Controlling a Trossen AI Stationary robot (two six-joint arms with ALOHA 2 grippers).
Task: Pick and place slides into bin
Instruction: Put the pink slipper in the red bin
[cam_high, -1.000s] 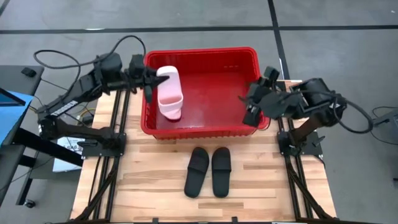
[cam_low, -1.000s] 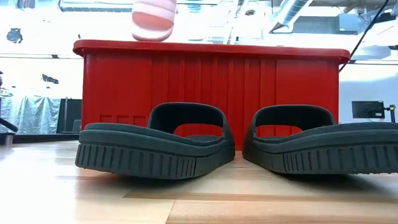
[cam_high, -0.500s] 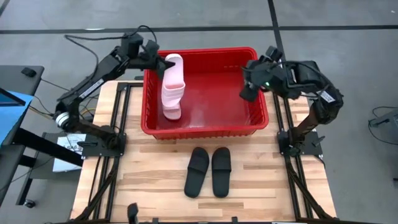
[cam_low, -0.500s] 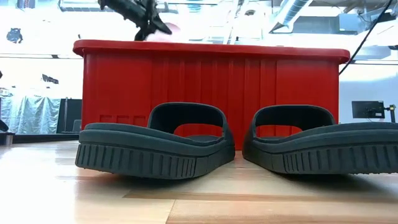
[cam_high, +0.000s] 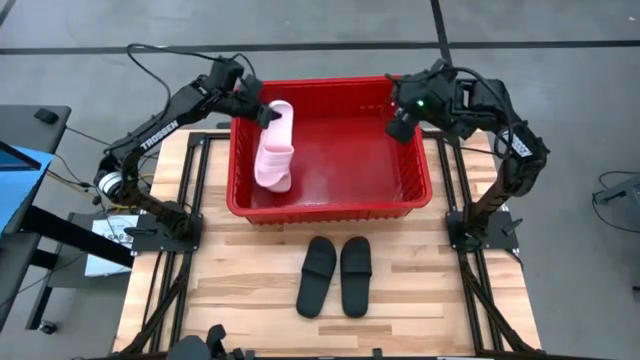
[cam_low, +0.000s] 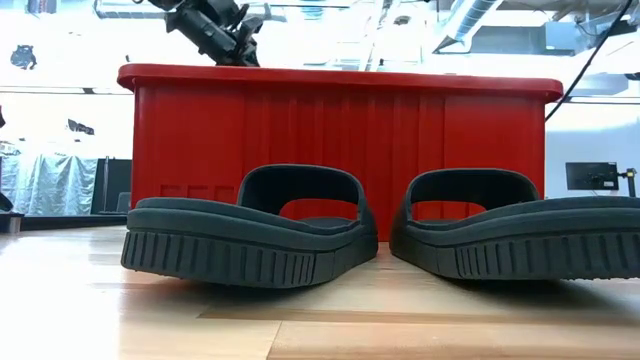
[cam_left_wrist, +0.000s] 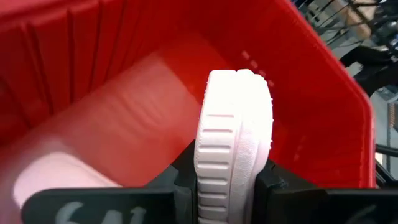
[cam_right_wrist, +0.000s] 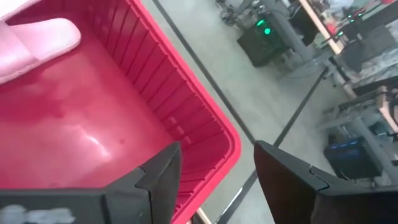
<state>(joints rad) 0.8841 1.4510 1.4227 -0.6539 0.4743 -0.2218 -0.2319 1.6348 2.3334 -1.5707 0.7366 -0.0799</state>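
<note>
We see our left hand (cam_high: 262, 113) gripping a pink slide (cam_high: 274, 148) inside the red bin (cam_high: 330, 208), not yet released. Two black slides (cam_high: 335, 275) wait on the counter (cam_high: 250, 290). Our right hand (cam_high: 397, 128) hangs spread, empty.

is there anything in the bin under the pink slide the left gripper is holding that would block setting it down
Yes, another pink slide. The left gripper holds a pink slide inside the bin. Another pink slide lies on the floor partly under it, and the red floor around them looks bare. The right gripper sits empty at the far right corner.
</note>
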